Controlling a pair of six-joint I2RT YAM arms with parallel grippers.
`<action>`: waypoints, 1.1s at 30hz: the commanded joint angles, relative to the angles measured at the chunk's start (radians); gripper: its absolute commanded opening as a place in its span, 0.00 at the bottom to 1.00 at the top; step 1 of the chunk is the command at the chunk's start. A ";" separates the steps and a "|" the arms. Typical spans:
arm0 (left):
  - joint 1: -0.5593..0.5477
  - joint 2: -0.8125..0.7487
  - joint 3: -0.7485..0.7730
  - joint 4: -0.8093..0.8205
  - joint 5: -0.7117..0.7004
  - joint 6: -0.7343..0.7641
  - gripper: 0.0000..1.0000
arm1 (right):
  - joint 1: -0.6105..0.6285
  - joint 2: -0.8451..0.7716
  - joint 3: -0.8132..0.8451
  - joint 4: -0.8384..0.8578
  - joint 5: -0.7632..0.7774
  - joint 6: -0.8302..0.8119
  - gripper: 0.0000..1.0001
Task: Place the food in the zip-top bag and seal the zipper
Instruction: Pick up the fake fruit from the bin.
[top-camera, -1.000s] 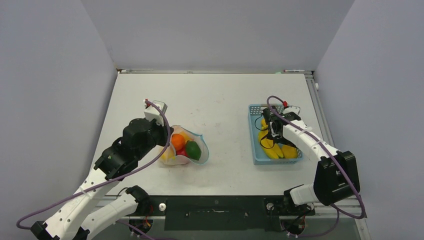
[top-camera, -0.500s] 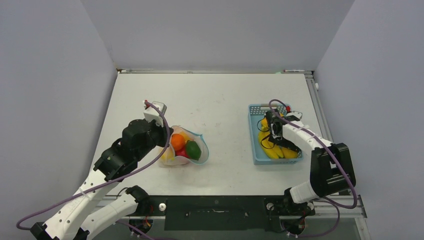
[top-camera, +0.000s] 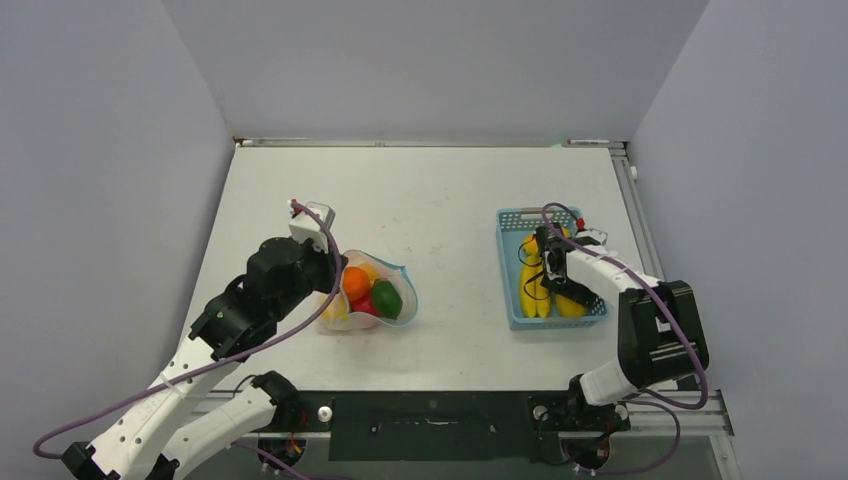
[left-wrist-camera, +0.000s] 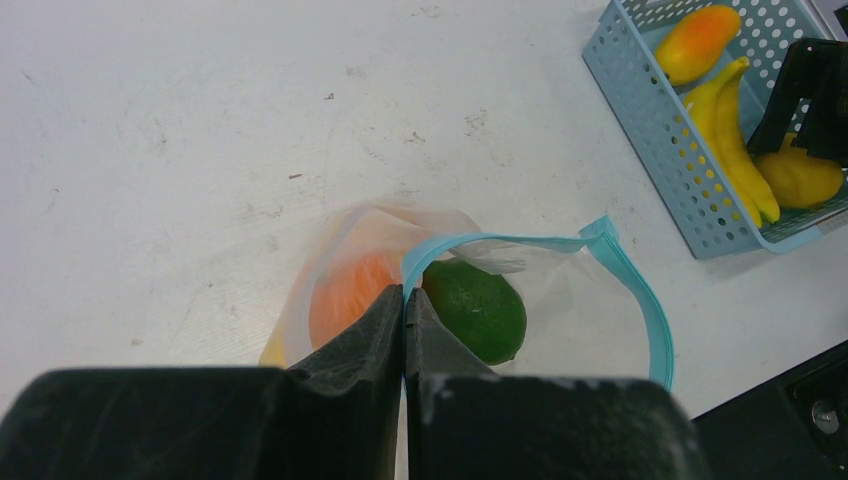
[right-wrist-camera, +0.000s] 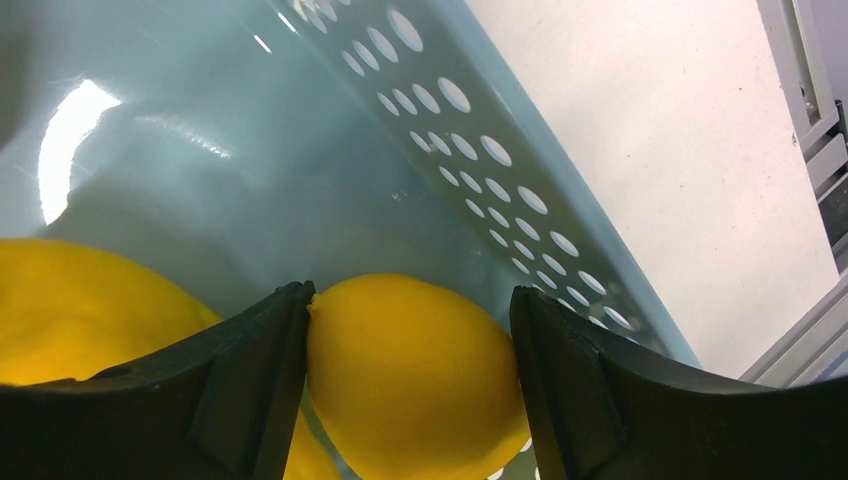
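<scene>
Arms are hanging over the white desk (top-camera: 430, 190), one on each side. The left arm (top-camera: 225, 325) is leaning over the zip-top bag (left-wrist-camera: 575, 300). The left gripper (left-wrist-camera: 404, 297) is pinching the bag's mouth edge, its fingers (left-wrist-camera: 360, 330) pressed fully together with only film between them.

The right arm (top-camera: 610, 275) is sitting with its wrist down in the light blue basket (top-camera: 503, 270). The basket is lying well apart from the bag, its long axis running from the near edge toward the far edge. There the right gripper (right-wrist-camera: 410, 300) is holding its fingers (right-wrist-camera: 240, 390) roughly three-quarters open, one on each side of a yellow lemon-shaped fruit (right-wrist-camera: 415, 380). Both pads are looking flush against it.

The bag is lying on its side on the left half of the desk. Its long axis is running roughly left to right, with the closed bottom under the left wrist and the mouth gaping toward the basket.

Bananas (left-wrist-camera: 730, 140) are lying lengthwise along the basket, with an orange-yellow fruit (left-wrist-camera: 697, 42) at its far end.

The zipper (left-wrist-camera: 645, 310) is curving in an open loop round the bag's mouth. A green fruit (left-wrist-camera: 478, 308) is sitting just inside that mouth, an orange fruit (left-wrist-camera: 345, 290) is beside it, and a red fruit (top-camera: 365, 305) is showing next to them in the top view.
</scene>
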 joint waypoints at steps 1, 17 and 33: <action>0.006 -0.003 0.004 0.052 0.004 -0.007 0.00 | -0.008 -0.030 -0.002 0.030 -0.011 0.016 0.64; 0.011 0.004 0.004 0.051 -0.001 -0.007 0.00 | -0.008 -0.185 0.077 -0.014 -0.045 -0.014 0.32; 0.024 0.017 0.004 0.050 -0.004 -0.007 0.00 | 0.015 -0.337 0.230 0.029 -0.221 -0.113 0.27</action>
